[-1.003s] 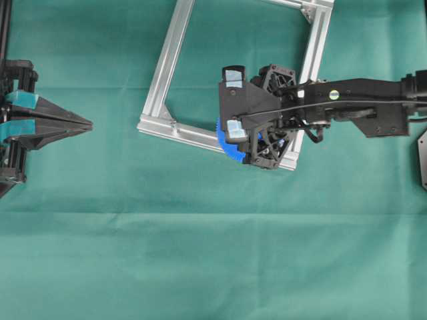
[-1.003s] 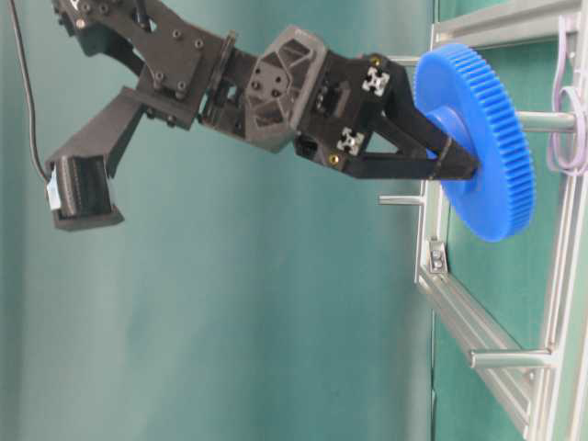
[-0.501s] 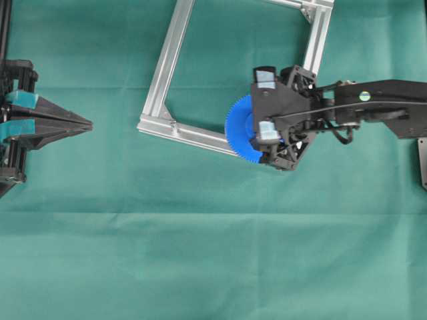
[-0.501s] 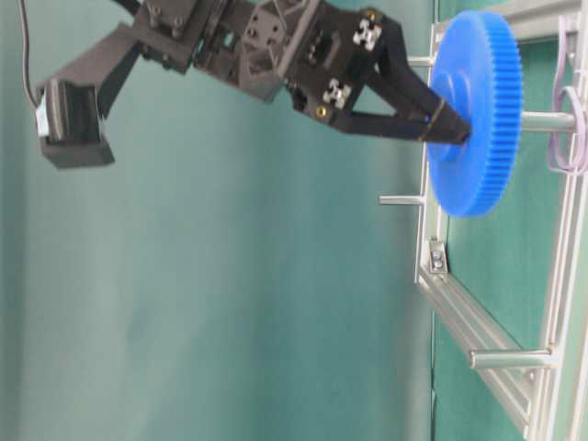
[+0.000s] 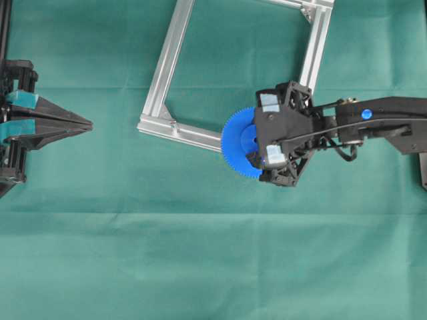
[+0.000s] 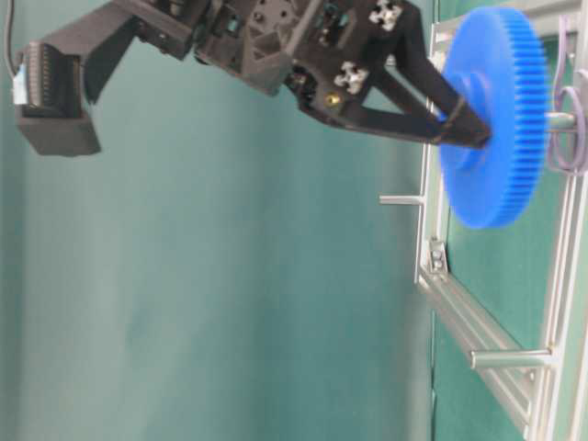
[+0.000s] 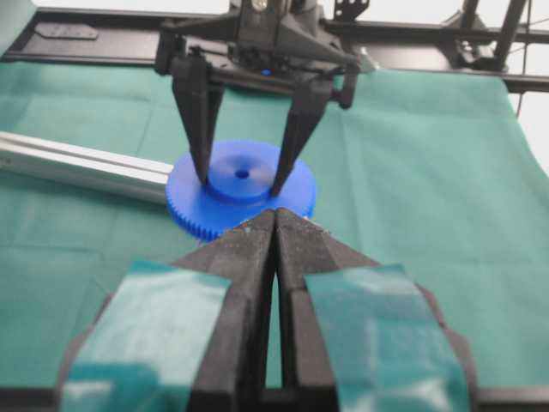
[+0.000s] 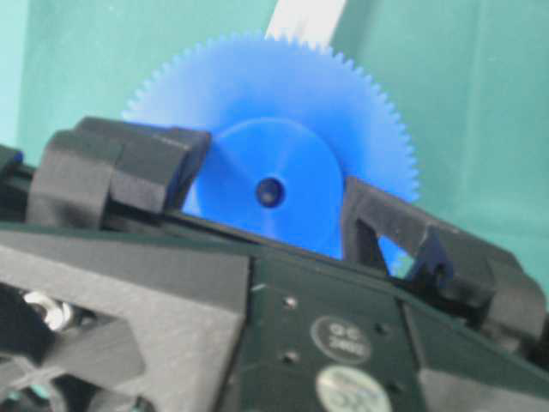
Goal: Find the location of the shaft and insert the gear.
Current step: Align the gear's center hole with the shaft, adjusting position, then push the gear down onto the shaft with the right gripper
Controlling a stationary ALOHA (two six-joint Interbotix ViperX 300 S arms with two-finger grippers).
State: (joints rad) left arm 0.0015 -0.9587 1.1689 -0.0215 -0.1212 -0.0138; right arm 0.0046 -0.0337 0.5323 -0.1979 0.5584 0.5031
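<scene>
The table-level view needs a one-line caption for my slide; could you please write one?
Right gripper holds the blue gear by its hub, level with the wire-looped shaft on the aluminium frame.

The gear point(image 6: 487, 115), a bright blue toothed disc with a raised hub and small centre hole, sits level over the frame's corner. Just beneath it the shaft point(image 6: 559, 120), a short silver pin looped with pale wire, pokes out from its underside.

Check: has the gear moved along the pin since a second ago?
Yes. In the table-level view the gear has slid toward the frame, covering more of the pin.
</scene>
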